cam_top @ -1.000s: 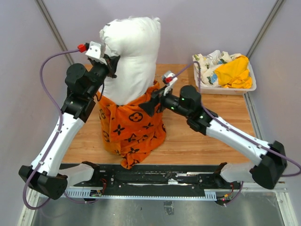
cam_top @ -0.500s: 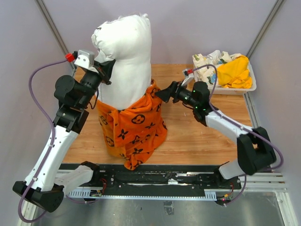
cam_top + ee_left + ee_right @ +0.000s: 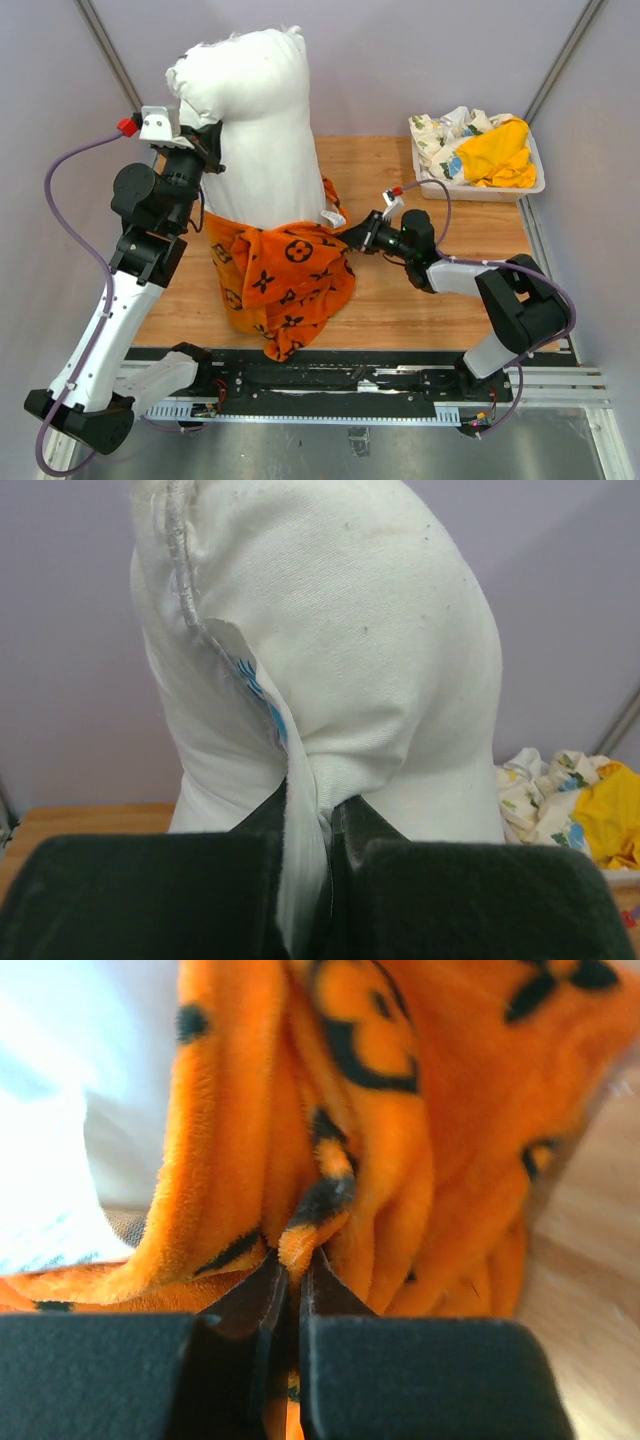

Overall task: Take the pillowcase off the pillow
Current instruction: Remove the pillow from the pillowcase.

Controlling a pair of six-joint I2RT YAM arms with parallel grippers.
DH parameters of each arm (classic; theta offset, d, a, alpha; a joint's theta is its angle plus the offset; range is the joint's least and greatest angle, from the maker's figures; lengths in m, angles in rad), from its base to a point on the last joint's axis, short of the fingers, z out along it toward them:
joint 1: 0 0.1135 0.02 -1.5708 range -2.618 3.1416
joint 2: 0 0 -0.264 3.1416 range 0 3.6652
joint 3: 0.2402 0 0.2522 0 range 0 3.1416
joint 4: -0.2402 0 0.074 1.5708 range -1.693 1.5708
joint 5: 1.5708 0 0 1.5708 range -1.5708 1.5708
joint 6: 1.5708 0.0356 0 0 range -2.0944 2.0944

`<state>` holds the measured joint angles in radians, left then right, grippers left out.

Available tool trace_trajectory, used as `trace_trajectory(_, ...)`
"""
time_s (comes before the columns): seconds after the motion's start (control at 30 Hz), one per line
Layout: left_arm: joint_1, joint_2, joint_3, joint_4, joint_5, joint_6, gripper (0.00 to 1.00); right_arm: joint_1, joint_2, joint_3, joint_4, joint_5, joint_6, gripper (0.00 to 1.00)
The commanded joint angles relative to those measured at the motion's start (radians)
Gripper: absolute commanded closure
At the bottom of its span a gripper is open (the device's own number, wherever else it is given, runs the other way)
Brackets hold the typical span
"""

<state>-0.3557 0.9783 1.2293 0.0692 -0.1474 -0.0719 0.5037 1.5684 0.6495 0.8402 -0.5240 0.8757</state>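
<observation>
Overhead camera looks down from behind the table's (image 3: 430,300) near edge. Left wrist view hugs the pillow (image 3: 400,660), aimed up it; right wrist, nearer yet, blurry, seems aimed sideways into the pillowcase (image 3: 400,1140). Overhead shares both.

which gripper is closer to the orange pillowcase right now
Right. The right gripper is shut on a fold of the pillowcase at its right side; the left gripper pinches the pillow higher up, above the pillowcase.
</observation>
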Motion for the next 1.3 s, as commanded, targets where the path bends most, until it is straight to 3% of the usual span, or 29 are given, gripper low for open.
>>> trace_trajectory(0.0, 0.001, -0.066, 0.095, 0.116, -0.296, -0.032, 1.00, -0.056, 0.034, -0.160, 0.075, 0.028, 0.090, 0.99)
trace_trajectory(0.23, 0.002, -0.072, 0.120, 0.076, -0.369, -0.043, 1.00, -0.052, -0.010, -0.121, -0.051, 0.036, 0.037, 0.98)
trace_trajectory(0.3, 0.001, -0.060, 0.116, 0.079, -0.362, -0.021, 1.00, -0.034, -0.071, -0.041, -0.186, 0.032, -0.052, 0.54)
trace_trajectory(0.33, 0.001, -0.049, 0.121, 0.075, -0.358, -0.008, 1.00, -0.019, -0.121, 0.005, -0.289, 0.055, -0.098, 0.38)
trace_trajectory(0.43, 0.001, -0.002, 0.163, 0.023, -0.352, 0.023, 1.00, 0.077, -0.341, 0.125, -0.556, 0.255, -0.278, 0.06)
trace_trajectory(0.47, 0.000, 0.017, 0.185, -0.004, -0.348, 0.025, 1.00, 0.124, -0.404, 0.155, -0.614, 0.352, -0.337, 0.00)
trace_trajectory(0.53, 0.001, 0.054, 0.217, -0.044, -0.336, 0.024, 1.00, 0.209, -0.507, 0.201, -0.647, 0.465, -0.425, 0.01)
trace_trajectory(0.63, 0.001, 0.091, 0.238, -0.069, -0.316, 0.009, 1.00, 0.297, -0.538, 0.266, -0.640, 0.451, -0.478, 0.02)
trace_trajectory(0.73, 0.001, 0.136, 0.267, -0.099, -0.309, -0.006, 1.00, 0.401, -0.451, 0.378, -0.690, 0.400, -0.519, 0.14)
trace_trajectory(0.87, 0.001, 0.176, 0.297, -0.133, -0.305, -0.012, 1.00, 0.548, -0.284, 0.515, -0.714, 0.422, -0.590, 0.21)
trace_trajectory(1.17, 0.001, 0.162, 0.280, -0.141, -0.324, 0.023, 1.00, 0.679, 0.031, 0.788, -0.764, 0.444, -0.647, 0.22)
trace_trajectory(1.27, 0.001, 0.154, 0.274, -0.141, -0.334, 0.030, 1.00, 0.706, 0.066, 0.807, -0.778, 0.501, -0.664, 0.39)
